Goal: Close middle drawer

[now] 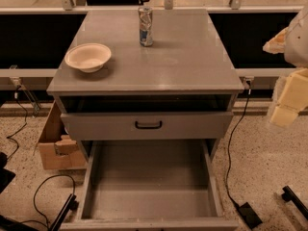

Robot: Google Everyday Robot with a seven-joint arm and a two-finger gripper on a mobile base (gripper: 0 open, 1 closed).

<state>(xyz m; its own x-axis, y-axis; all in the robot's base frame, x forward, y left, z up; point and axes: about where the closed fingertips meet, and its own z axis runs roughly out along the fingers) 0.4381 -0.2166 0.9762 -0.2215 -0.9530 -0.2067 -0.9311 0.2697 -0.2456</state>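
Note:
The grey cabinet [144, 83] stands in the middle of the camera view. Its middle drawer [149, 182] is pulled far out towards me, and its grey inside is empty. Its front runs along the bottom edge of the view, and the handle does not show. Above it, the top drawer's front [192, 125] with a black handle stands slightly out, with a dark gap over it. My gripper [288, 97], cream-coloured, is at the right edge of the view. It is beside and above the cabinet's right side, apart from both drawers.
A white bowl [88, 57] and an upright drink can [146, 26] stand on the cabinet top. A cardboard box [55, 146] sits on the floor at the left. Cables and a black power brick [249, 214] lie on the speckled floor on both sides.

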